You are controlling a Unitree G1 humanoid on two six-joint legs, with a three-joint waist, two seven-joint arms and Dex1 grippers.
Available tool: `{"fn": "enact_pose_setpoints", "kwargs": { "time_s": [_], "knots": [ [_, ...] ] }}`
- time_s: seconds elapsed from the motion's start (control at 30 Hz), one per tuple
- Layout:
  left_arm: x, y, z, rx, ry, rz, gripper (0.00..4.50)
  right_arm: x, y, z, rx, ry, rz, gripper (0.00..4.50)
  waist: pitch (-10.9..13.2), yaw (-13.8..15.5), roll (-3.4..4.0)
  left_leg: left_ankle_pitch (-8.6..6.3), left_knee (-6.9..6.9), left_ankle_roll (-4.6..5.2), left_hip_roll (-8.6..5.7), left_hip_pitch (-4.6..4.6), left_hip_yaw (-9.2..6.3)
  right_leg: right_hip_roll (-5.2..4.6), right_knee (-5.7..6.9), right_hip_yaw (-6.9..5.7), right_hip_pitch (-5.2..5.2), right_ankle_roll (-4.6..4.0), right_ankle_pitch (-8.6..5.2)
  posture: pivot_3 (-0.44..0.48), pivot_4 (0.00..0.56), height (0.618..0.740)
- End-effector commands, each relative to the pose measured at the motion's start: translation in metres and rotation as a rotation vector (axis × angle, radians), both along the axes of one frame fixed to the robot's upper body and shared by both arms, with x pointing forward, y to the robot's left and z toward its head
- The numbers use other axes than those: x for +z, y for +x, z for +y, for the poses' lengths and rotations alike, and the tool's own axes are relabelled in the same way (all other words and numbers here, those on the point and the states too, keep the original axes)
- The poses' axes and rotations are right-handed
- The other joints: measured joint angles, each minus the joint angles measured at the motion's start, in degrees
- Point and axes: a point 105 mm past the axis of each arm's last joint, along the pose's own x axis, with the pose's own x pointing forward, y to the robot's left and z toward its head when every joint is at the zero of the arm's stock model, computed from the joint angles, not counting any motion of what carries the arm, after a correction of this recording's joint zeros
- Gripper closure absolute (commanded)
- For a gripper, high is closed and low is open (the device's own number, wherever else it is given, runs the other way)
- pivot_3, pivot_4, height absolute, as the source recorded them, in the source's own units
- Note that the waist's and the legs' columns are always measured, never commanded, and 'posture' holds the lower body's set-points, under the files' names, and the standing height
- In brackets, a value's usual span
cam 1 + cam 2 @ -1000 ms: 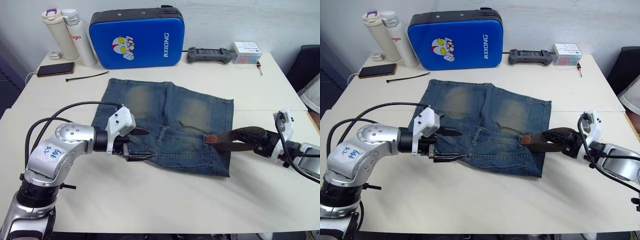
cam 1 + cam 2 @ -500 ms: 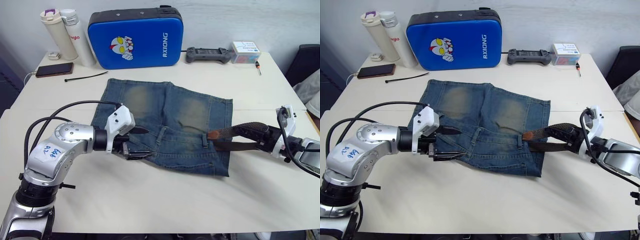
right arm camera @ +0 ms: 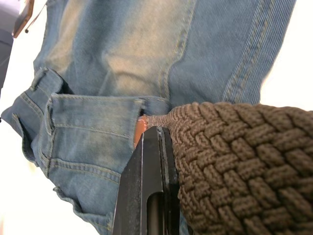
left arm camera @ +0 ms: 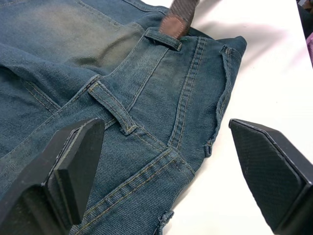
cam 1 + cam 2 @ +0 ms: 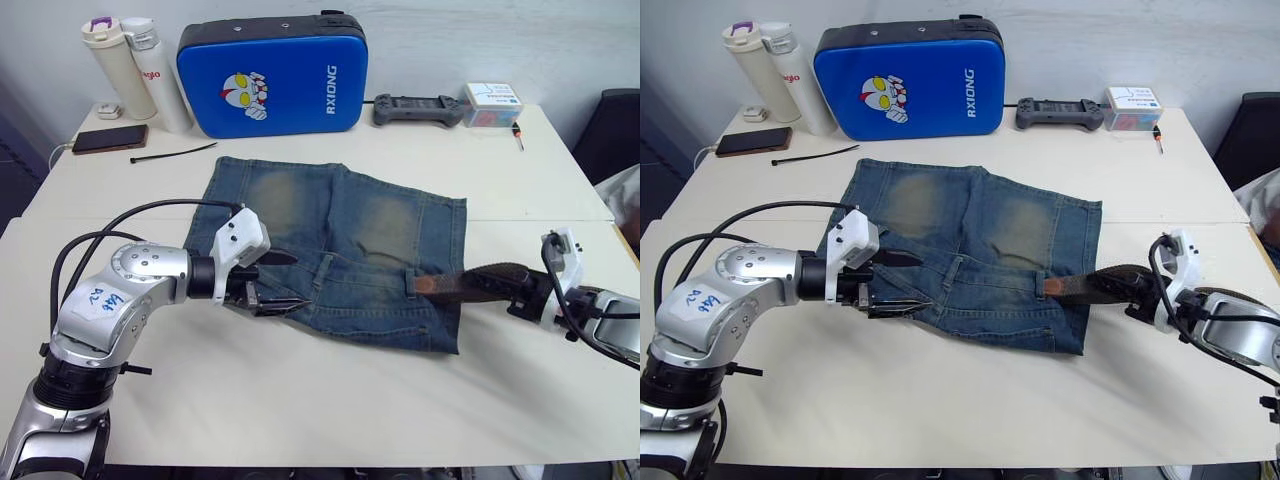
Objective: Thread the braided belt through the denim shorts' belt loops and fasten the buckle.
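The faded blue denim shorts lie flat on the white table. The left claw is spread wide over the waistband. The right claw pinches the dark-brown braided belt, whose tan tip pokes into a small blue denim belt loop.

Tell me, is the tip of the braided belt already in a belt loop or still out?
In. The braided belt's tan tip has entered the belt loop nearest the right gripper, which holds the belt.
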Motion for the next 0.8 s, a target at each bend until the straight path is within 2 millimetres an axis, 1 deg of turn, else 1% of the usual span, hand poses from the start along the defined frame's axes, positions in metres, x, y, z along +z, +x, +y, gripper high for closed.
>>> {"fn": "enact_pose_setpoints", "kwargs": {
  "time_s": [0.03,0.17,0.33,0.5,0.57,0.67,0.8],
  "knots": [
    [0.005,-0.005,-0.004,-0.026,-0.002,-0.034,0.02,0.01,-0.001,0.01,0.038,0.018,-0.042,4.5,0.0,-0.1,0.0,-0.01,0.0,0.02,0.0,0.0,0.0,0.0,-0.01,0.0,0.0,0.0,0.0,0.0,0.15,0.74],
    [0.005,-0.004,-0.005,-0.027,0.002,-0.033,0.02,0.007,0.007,0.027,0.055,0.059,-0.061,4.5,0.0,-0.6,0.0,-0.01,0.0,0.01,0.0,0.01,0.0,0.0,0.0,0.0,0.0,0.0,0.0,0.0,0.15,0.74],
    [0.005,-0.007,-0.008,-0.034,-0.004,-0.03,0.02,0.0,0.009,0.048,0.069,0.115,-0.059,4.5,0.0,-0.7,0.01,0.01,-0.04,-0.03,0.0,0.0,-0.01,0.0,0.04,0.0,-0.03,0.0,0.0,0.0,0.15,0.74],
    [0.004,-0.009,-0.012,-0.044,-0.008,-0.026,0.02,-0.015,0.01,0.072,0.074,0.173,-0.034,4.5,0.0,-0.8,0.01,0.01,-0.05,-0.05,0.0,0.0,-0.01,0.0,0.04,0.0,-0.04,0.0,0.0,0.0,0.15,0.74],
    [0.004,-0.009,-0.014,-0.046,-0.011,-0.028,0.02,-0.021,0.015,0.079,0.051,0.19,-0.032,4.5,0.0,-0.8,0.01,0.01,-0.07,-0.07,0.0,0.01,0.0,0.0,0.05,0.01,-0.05,0.0,0.0,0.0,0.15,0.74],
    [0.005,-0.009,-0.015,-0.049,-0.014,-0.029,0.02,-0.024,0.019,0.087,0.028,0.209,-0.039,4.5,0.0,-0.8,0.02,0.12,-0.07,-0.25,0.0,0.0,0.01,0.0,0.06,0.02,-0.08,0.0,0.0,0.0,0.15,0.74],
    [0.004,-0.007,-0.017,-0.056,-0.013,-0.03,0.02,-0.025,0.022,0.103,0.041,0.227,-0.055,4.5,0.0,-0.9,0.02,0.12,-0.09,-0.28,-0.01,0.01,0.02,0.0,0.08,0.04,-0.11,0.0,0.0,0.0,0.15,0.74]
  ]
}}
